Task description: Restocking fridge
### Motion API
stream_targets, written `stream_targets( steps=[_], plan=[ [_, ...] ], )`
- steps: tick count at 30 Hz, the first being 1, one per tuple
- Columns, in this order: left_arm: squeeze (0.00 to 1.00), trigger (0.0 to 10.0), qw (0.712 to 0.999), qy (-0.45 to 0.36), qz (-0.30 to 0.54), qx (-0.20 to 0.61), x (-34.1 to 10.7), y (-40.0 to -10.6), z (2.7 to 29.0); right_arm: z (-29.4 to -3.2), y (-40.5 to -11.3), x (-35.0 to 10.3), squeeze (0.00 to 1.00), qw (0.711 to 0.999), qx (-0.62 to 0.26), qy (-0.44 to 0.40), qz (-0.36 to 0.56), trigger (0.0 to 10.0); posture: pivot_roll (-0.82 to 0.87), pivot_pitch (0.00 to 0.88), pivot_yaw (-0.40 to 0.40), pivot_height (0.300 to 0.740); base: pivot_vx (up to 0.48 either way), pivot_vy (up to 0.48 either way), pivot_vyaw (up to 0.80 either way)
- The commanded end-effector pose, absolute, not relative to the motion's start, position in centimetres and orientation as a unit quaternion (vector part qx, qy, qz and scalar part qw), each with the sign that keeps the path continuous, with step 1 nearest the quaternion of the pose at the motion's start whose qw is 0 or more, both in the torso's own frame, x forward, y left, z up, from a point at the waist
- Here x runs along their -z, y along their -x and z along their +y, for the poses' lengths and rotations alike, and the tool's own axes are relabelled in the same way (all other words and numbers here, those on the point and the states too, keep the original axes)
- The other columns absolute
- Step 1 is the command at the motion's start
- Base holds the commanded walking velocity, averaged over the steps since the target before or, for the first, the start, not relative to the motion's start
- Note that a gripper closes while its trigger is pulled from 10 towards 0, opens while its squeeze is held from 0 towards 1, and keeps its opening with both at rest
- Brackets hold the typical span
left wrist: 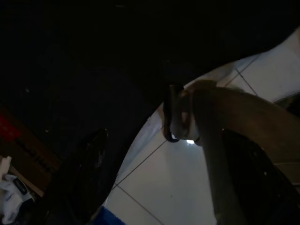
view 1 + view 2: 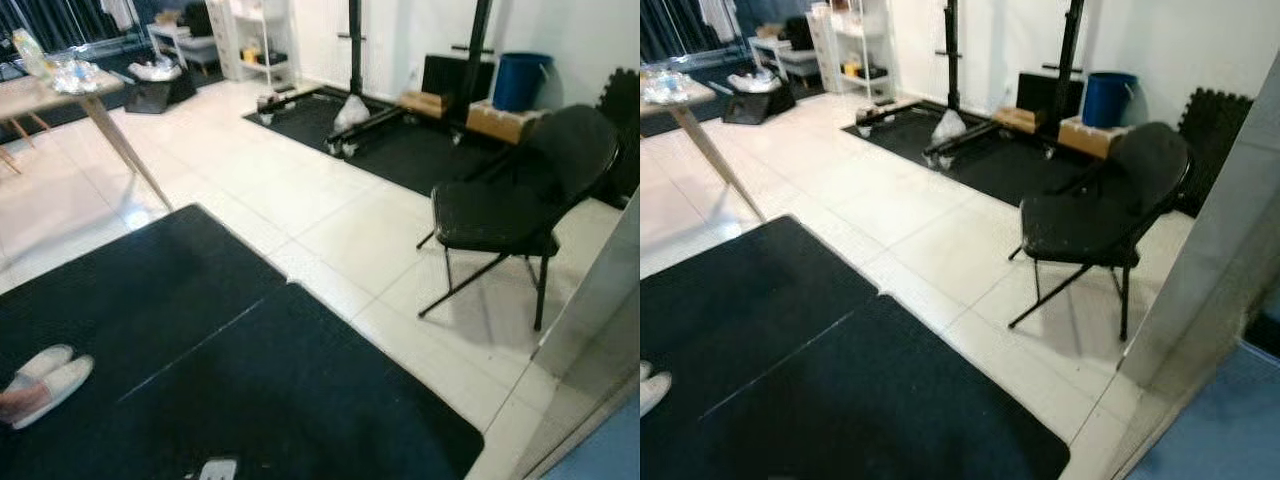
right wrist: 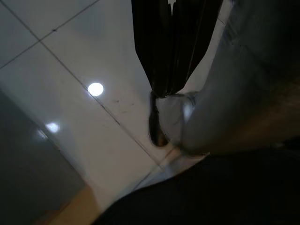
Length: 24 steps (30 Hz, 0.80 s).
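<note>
Hanging empty, the left gripper (image 1: pixel 164 136) has its fingers spread and the right gripper (image 3: pixel 164 89) has its pressed together, while the tall smooth grey panel (image 2: pixel 1230 220) at right, probably the fridge's rigid, heavy side, hides any handle.

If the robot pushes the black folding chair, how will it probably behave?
The black folding chair likely slides easily, since its thin legs stand on smooth glossy tile. It looks light for its size, so a high push on the backrest may tip it.

White tile floor (image 2: pixel 330 230) carries black mats (image 2: pixel 200 330), a folding chair (image 2: pixel 510 200) and slippers (image 2: pixel 45 385).
</note>
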<state>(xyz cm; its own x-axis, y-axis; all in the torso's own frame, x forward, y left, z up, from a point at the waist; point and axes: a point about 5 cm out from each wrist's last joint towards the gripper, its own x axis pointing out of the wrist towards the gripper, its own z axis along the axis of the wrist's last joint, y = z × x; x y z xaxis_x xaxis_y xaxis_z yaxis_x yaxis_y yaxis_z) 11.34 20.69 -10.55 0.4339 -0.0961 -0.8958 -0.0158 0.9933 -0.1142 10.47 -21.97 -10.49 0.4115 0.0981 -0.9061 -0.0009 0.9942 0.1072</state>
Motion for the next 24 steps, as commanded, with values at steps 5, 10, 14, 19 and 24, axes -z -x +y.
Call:
stream_targets(
  steps=[5, 10, 14, 19, 24],
  plan=[
    [0.00, 10.0, 0.847, 0.047, 0.529, 0.031, 10.45, -11.62, 20.72, -22.40, -10.21, 10.46, 0.00, 0.838, -0.027, -0.040, 0.544, 10.0, -0.04, 0.000, 0.038, 0.740, 0.309, 0.000, 0.00],
    [0.00, 10.0, 0.847, 0.047, 0.529, 0.032, 10.45, -11.64, 20.72, -22.45, -10.16, 10.46, 0.00, 0.838, -0.026, -0.040, 0.544, 10.0, -0.04, 0.000, 0.038, 0.740, 0.313, 0.000, 0.00],
    [0.00, 10.0, 0.847, 0.046, 0.529, 0.033, 10.45, -11.63, 20.72, -22.44, -10.16, 10.46, 0.00, 0.838, -0.026, -0.040, 0.544, 10.0, -0.05, 0.000, 0.040, 0.740, 0.315, 0.000, 0.00],
    [0.00, 10.0, 0.847, 0.046, 0.529, 0.034, 10.45, -11.64, 20.72, -22.41, -10.14, 10.47, 0.00, 0.838, -0.026, -0.040, 0.544, 10.0, -0.05, 0.000, 0.040, 0.740, 0.314, 0.000, 0.00],
    [0.00, 10.0, 0.847, 0.046, 0.529, 0.034, 10.44, -11.66, 20.70, -22.31, -10.20, 10.47, 0.00, 0.838, -0.031, -0.039, 0.544, 10.0, -0.05, 0.000, 0.039, 0.740, 0.316, 0.000, 0.00]
  ],
)
